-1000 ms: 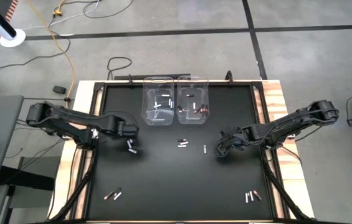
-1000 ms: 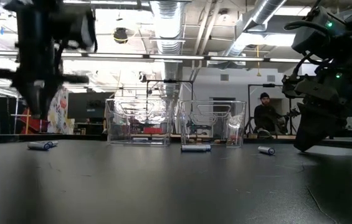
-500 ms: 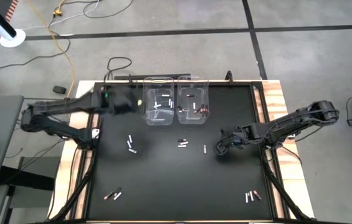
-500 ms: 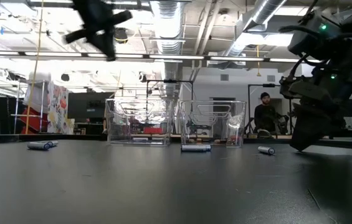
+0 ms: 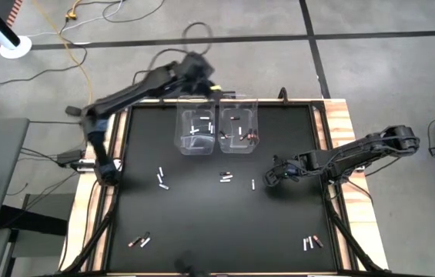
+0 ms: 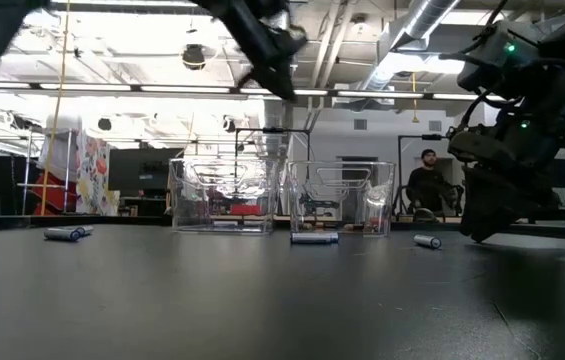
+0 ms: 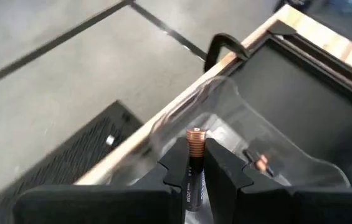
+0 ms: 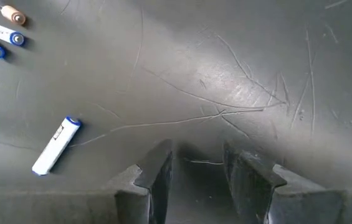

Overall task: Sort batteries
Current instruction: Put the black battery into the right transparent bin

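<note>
Clearly, one copper-topped battery is held upright between the closed fingers of the left gripper, its copper end standing out above the fingertips. It is carried high over the far rim of the clear bins, probably so that it can be dropped into the bin of its own kind; which of the two bins lies exactly under it cannot be told. The left bin holds white batteries, while in the right bin reddish-copper and dark ones are seen, so the sorting is judged to go by type.

Other batteries are left on the black table. In front of the bins a small cluster lies, and beside it a single white battery. Further from the bins, three lie toward the left side, and two groups are found near the front corners.

The right gripper is lowered almost to the table just beside the single white battery, with its fingers open and nothing between them; a pick of that battery seems to be prepared.
</note>
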Tool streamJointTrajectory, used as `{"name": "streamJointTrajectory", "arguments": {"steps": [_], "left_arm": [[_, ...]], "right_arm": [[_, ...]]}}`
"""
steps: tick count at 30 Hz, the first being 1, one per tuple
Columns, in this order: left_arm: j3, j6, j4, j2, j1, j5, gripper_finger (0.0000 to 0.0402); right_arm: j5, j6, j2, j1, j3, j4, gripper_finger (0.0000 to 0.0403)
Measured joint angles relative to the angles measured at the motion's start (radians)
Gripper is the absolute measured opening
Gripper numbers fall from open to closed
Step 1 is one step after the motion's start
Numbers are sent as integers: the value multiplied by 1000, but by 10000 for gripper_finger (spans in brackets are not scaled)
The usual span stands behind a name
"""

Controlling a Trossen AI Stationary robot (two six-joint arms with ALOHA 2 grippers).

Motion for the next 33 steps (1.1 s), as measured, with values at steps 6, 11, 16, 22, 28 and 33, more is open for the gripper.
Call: {"name": "streamJointTrajectory", "arguments": {"steps": [6, 11, 16, 22, 28, 33], "left_arm": [[247, 51, -27, 286, -23, 117, 31], [374, 100, -88, 458, -50, 195, 31], [403, 221, -132, 553, -85, 213, 31], [402, 232, -174, 627, -95, 198, 31], [402, 281, -167, 635, -102, 135, 31], [402, 288, -175, 636, -102, 132, 32]], "right_arm": [[0, 111, 0, 0, 0, 0, 163], [0, 202, 0, 7, 0, 1, 163], [1, 209, 0, 35, 0, -1, 163], [0, 210, 0, 46, 0, -1, 163], [-3, 210, 0, 46, 0, -1, 163], [-6, 210, 0, 45, 0, -1, 163]]}}
